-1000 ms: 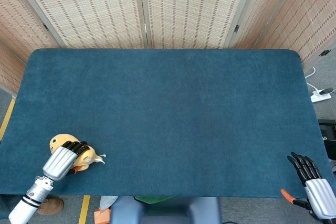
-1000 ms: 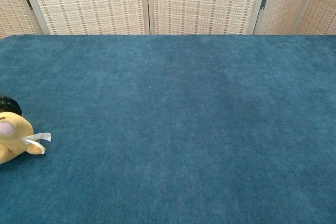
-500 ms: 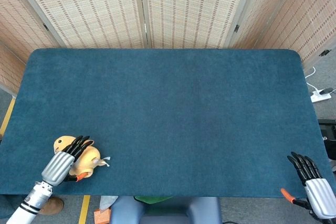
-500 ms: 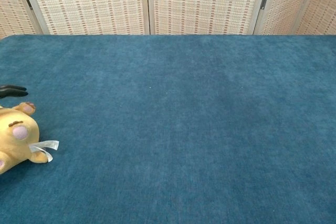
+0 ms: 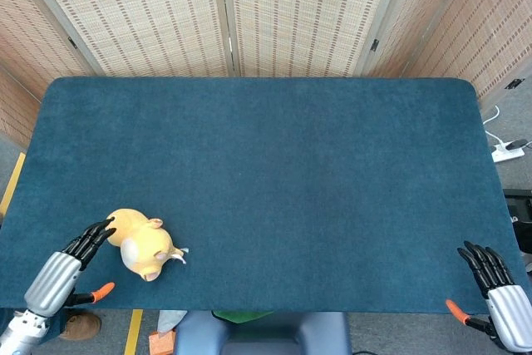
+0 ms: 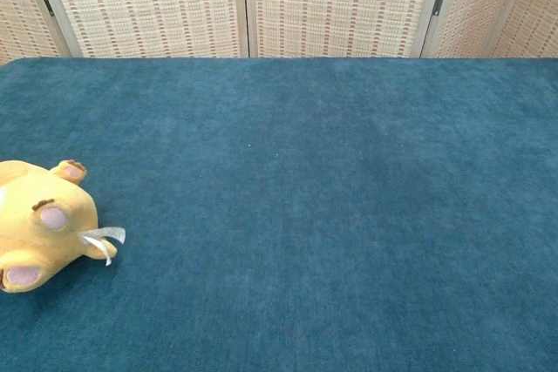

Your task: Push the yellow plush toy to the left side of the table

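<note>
The yellow plush toy (image 5: 143, 244) lies on its side near the front left corner of the blue table (image 5: 274, 172); in the chest view the yellow plush toy (image 6: 42, 226) shows at the left edge with a white ribbon tag. My left hand (image 5: 65, 268) sits just left of the toy, fingers straight and apart, their tips at or almost at the toy's head. My right hand (image 5: 497, 286) hovers at the front right corner, fingers extended, holding nothing. Neither hand shows in the chest view.
Woven screen panels (image 5: 224, 14) stand behind the table's far edge. A white power strip (image 5: 507, 152) lies on the floor to the right. Yellow floor tape (image 5: 133, 332) and small orange items show below the front edge.
My left hand has come off the toy and drawn back to the left and toward the front edge. The toy has rolled a little to the right. The right hand stayed put.
</note>
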